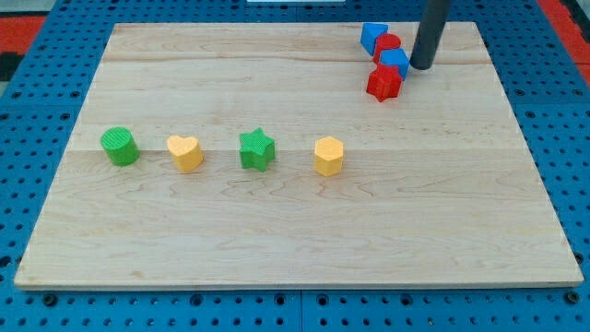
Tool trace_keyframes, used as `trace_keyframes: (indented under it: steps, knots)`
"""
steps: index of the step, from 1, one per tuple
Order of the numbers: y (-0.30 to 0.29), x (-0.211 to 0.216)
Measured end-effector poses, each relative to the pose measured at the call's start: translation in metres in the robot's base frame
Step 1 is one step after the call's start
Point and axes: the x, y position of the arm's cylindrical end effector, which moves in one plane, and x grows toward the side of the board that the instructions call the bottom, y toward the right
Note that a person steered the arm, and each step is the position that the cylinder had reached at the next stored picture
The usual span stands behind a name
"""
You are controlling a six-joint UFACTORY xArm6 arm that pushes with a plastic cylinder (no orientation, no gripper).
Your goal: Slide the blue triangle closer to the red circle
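The blue triangle lies at the view's top right, touching the red circle just right and below it. A blue cube and a red block continue the same tight cluster downward. My tip stands just right of the blue cube, close to it or touching it, and to the right and below the red circle.
A row across the middle of the wooden board holds a green cylinder, a yellow heart, a green star and a yellow hexagon. The board's top edge runs just behind the cluster.
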Motion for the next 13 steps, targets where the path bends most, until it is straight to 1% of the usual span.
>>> trace_keyframes:
  steps: [1, 2, 3, 4, 5, 6, 8, 9, 10, 11, 13]
  knots:
    - [-0.028, 0.0]
    - [-0.039, 0.0]
    - [-0.015, -0.012]
    - [0.014, -0.038]
    - [0.021, -0.06]
    - [0.0, -0.058]
    - [-0.066, -0.047]
    - [-0.038, -0.061]
    - [-0.001, -0.093]
    - [-0.01, -0.094]
    - [-0.064, -0.093]
